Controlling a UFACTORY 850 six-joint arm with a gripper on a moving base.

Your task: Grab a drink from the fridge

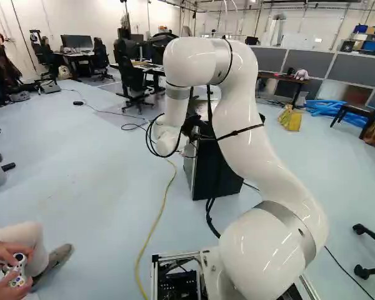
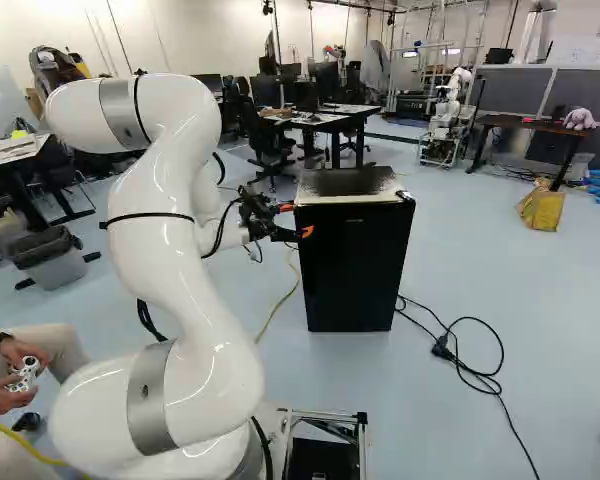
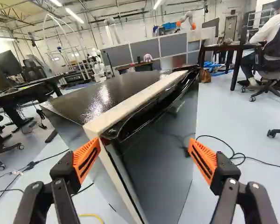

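Ahead, the boxy black fridge (image 2: 352, 275) stands on smooth, pale floor (image 2: 540, 320), its flat top glossy and speckled. The gripper (image 2: 296, 220) is spread wide near its left edge, ribbed orange pads (image 3: 87, 158) apart. Left, a yellow cable (image 1: 156, 228) curves.

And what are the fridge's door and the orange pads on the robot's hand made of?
The fridge door looks like smooth painted metal or hard plastic, because it's black and glossy with faint reflections. The orange pads look like dull rubber or bendy plastic, moulded with slots. Looks alone can't tell me which.
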